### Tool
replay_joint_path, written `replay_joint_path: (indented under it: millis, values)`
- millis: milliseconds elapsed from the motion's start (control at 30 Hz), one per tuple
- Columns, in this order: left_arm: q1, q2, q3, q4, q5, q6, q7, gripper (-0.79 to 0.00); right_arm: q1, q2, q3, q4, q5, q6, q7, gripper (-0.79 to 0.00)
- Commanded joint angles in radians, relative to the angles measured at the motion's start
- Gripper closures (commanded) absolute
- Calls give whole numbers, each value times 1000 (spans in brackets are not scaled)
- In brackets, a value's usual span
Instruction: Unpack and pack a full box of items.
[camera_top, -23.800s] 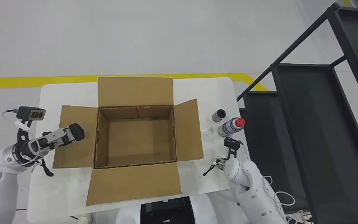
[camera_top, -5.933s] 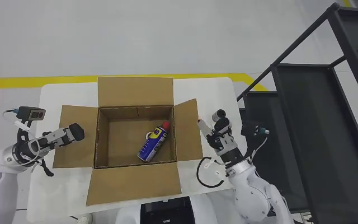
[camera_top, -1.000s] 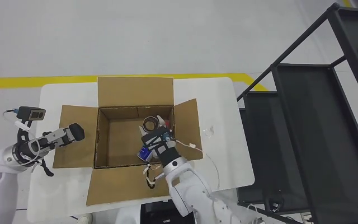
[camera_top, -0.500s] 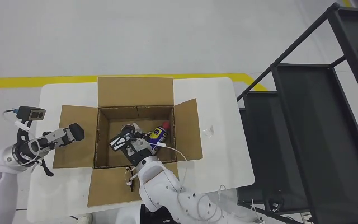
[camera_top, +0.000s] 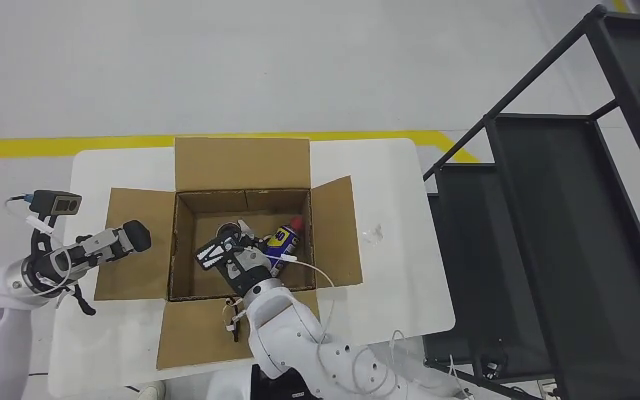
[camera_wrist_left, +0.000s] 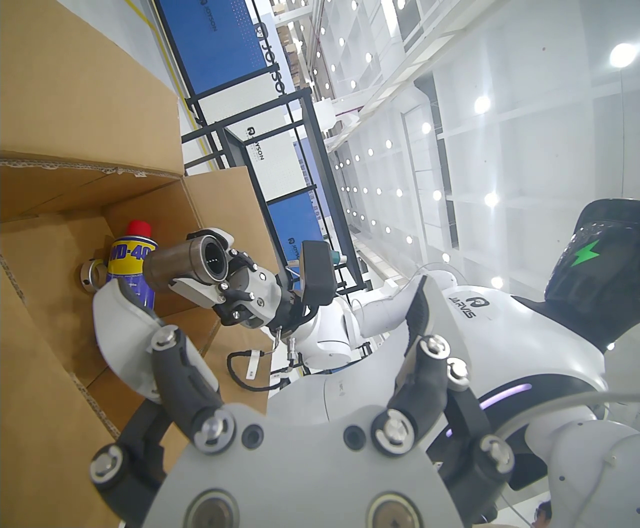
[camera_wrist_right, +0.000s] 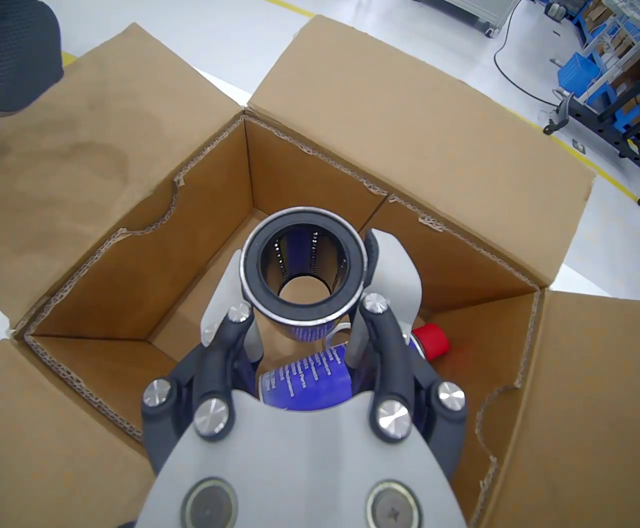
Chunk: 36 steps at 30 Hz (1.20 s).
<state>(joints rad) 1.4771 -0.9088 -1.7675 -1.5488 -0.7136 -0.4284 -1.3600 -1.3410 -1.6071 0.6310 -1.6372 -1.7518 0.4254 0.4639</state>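
R gripper (camera_wrist_right: 307, 280) w/ bearing (camera_wrist_left: 185, 262), same spot.

The left arm (camera_top: 62, 262) and right arm (camera_top: 288, 325) have glossy white shells with black joint sections. The left gripper (camera_wrist_left: 265, 305) and right gripper (camera_wrist_right: 305, 280) share one build: grey metal wrist plate (camera_wrist_right: 310, 470), round silver screws, black finger links, pale finger pads. A black cable (camera_wrist_left: 250, 386) with a white tag runs at the right wrist. A black panel (camera_wrist_left: 590, 250) bears a green lightning mark. A violet light strip (camera_wrist_left: 505, 395) crosses the torso.
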Motion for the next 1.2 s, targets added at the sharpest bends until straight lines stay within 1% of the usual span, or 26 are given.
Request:
replay_joint_path:
  millis: [0, 67, 200, 267, 333, 433, 567, 733, 833, 933, 1167]
  values:
    - [0, 0, 0, 0, 0, 0, 0, -785, 0, 0, 0, 0, 0, 0, 0, 0]
    - [0, 0, 0, 0, 0, 0, 0, -785, 2, -2, 7, 14, 28, -33, -14, 0]
    - [0, 0, 0, 0, 0, 0, 0, -785, 68, -21, 9, 88, 122, -118, -22, 0]
    - [0, 0, 0, 0, 0, 0, 0, -785, 115, -37, 2, 142, 148, -127, -22, 0]
    - [0, 0, 0, 0, 0, 0, 0, -785, 164, -55, -6, 201, 157, -109, -15, 0]
    - [0, 0, 0, 0, 0, 0, 0, -785, 230, -83, -13, 294, 211, -99, -9, 0]
    - [0, 0, 0, 0, 0, 0, 0, -785, 293, -113, -11, 404, 273, -101, -32, 0]
    - [0, 0, 0, 0, 0, 0, 0, -785, 320, -141, -37, 516, 299, -119, -65, 0]
    - [0, 0, 0, 0, 0, 0, 0, -785, 341, -154, -53, 567, 295, -154, -50, 0]
    - [0, 0, 0, 0, 0, 0, 0, -785, 375, -172, -66, 606, 297, -171, -16, 0]
    - [0, 0, 0, 0, 0, 0, 0, -785, 416, -203, -64, 670, 324, -175, -20, 0]
